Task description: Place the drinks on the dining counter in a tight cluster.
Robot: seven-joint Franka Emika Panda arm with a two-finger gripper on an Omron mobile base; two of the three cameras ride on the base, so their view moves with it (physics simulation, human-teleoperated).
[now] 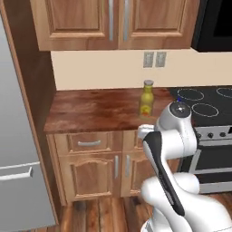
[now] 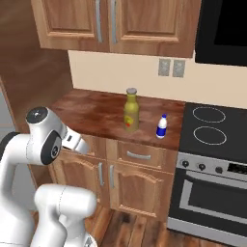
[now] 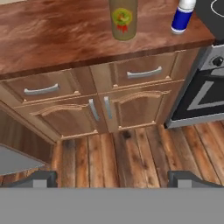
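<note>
Your claw point(image 3: 112, 179) is spread wide, empty, aimed at the floor below the desk point(image 2: 91, 113). Raise it toward the olive-yellow bottle point(image 2: 130, 110), which stands just left of the white bottle point(image 2: 162, 126), and grip low on its body.

Olive-yellow bottle point(image 2: 130, 110) and small white bottle point(image 2: 162, 127) upright on worktop point(image 2: 91, 112).

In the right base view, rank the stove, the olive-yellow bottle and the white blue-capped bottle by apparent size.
1. Stove, by far the largest.
2. Olive-yellow bottle.
3. White blue-capped bottle, the smallest; it stands close beside the other bottle, so nearness hardly matters.
</note>
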